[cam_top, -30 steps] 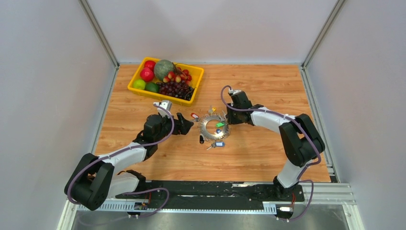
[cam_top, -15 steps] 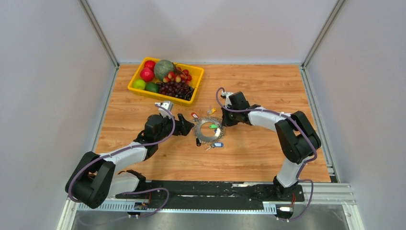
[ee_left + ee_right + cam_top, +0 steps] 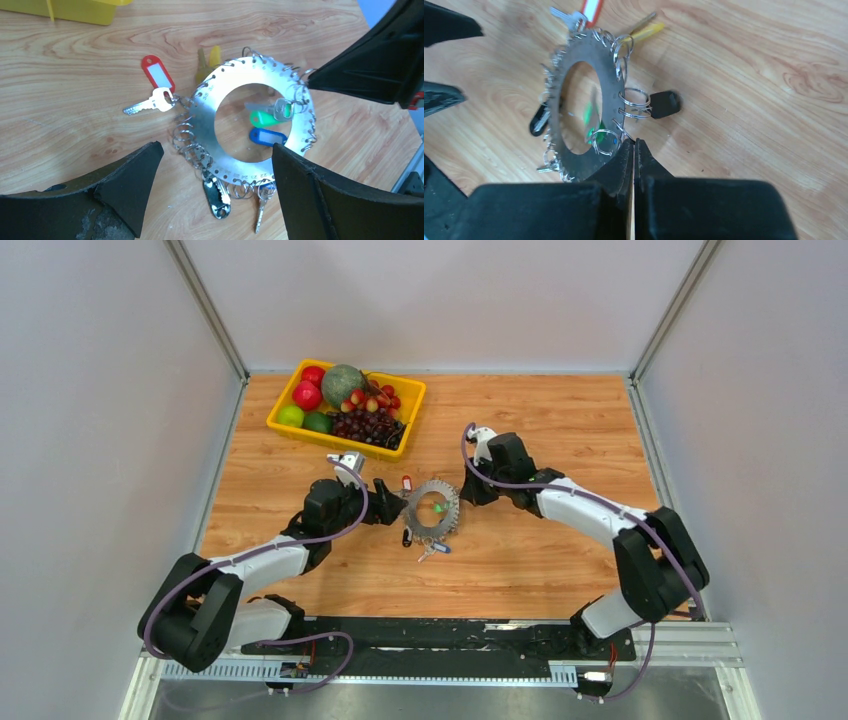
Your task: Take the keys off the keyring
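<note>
From above, the keyring [image 3: 413,510] sits near the middle of the desk [image 3: 560,570], between the two arms and in front of a yellow tray [image 3: 330,440] of fruit [image 3: 342,383]. This view does not make clear how either tool meets it. The right wrist camera does: the right tool [image 3: 633,147] is pinched tight on a small split ring at the big ring's rim, and the ring looks tilted up from the wood on that side. It also shows a black tag [image 3: 665,104] on two small split rings beside the tool, which the left wrist view hides. The left wrist camera shows the left tool [image 3: 215,150] spread wide, its two fingers [image 3: 125,185] either side of the ring's near edge and apart from it. It shows the keys [image 3: 150,104] fanned around the rim: one with a red tag [image 3: 157,74] carrying a white insert, a yellow one [image 3: 215,55], and green [image 3: 264,119] and blue [image 3: 267,136] tags lying in the open centre. Small numbers are stamped beside the rim holes; those at the lower edge seem to read 20, 21, 22, and the rest are too small. Both arms reach low over the desk, forearms angled inward, the left tool pointing right and the right tool pointing left.
</note>
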Action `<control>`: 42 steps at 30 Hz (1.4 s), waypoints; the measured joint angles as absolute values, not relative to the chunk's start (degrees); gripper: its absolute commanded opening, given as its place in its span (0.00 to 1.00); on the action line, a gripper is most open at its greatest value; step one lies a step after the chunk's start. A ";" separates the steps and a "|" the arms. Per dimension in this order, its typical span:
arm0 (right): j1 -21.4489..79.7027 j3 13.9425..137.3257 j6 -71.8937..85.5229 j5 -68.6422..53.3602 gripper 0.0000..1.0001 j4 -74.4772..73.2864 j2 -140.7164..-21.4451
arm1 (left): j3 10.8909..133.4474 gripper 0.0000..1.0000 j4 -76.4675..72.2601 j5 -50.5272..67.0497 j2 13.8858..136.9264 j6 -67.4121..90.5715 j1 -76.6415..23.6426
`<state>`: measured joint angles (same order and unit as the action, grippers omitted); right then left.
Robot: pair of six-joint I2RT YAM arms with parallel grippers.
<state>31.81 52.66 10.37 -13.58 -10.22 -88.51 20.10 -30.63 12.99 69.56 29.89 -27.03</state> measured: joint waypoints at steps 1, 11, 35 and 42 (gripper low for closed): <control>31.81 52.18 10.46 -13.61 0.00 -10.04 -86.78 | 20.10 0.91 -30.70 13.02 69.56 29.87 -27.03; 31.81 50.74 12.69 -13.02 0.00 -9.17 -80.71 | 21.21 0.89 -29.47 11.90 70.22 29.45 -27.40; 29.87 42.17 28.32 -8.43 0.65 -13.56 -80.29 | 23.05 0.89 -26.02 9.74 71.83 29.28 -27.40; 29.32 35.05 37.12 -12.80 0.62 -9.80 -77.14 | 26.92 0.76 -23.53 9.85 78.43 29.74 -27.73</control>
<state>29.32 35.05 37.12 -12.80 -9.80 -77.14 26.92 -23.53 9.85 78.43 29.74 -27.73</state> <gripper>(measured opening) 0.631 0.805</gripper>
